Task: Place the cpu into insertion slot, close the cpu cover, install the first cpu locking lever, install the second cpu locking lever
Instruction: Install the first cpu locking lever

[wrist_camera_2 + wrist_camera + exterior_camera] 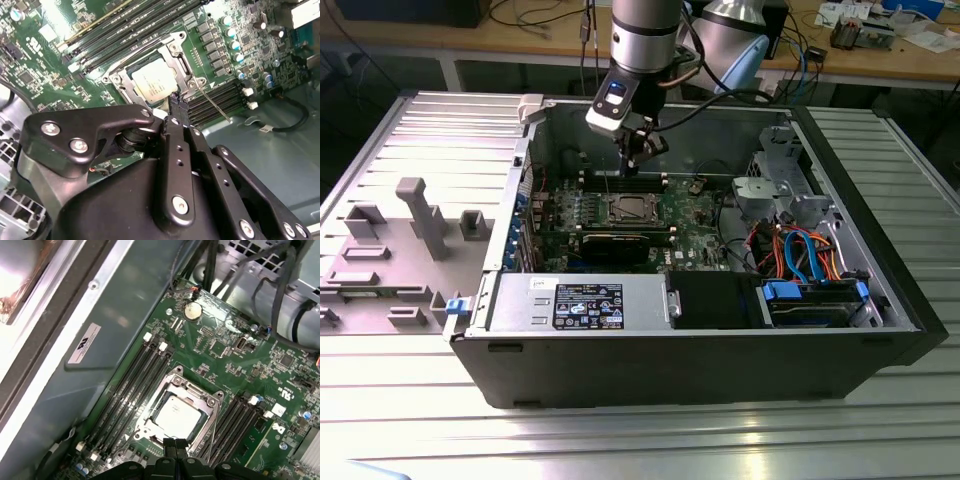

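I see the cpu [176,416] lying flat, silver top up, in the insertion slot [150,432]. Its edges run parallel to the long memory slots [127,390], and the cpu cover [197,389] is down around it. My gripper [175,442] hangs over the slot's edge, fingertips pressed together on nothing. In the second wrist view a thin locking lever [215,105] juts slantwise from one socket corner.
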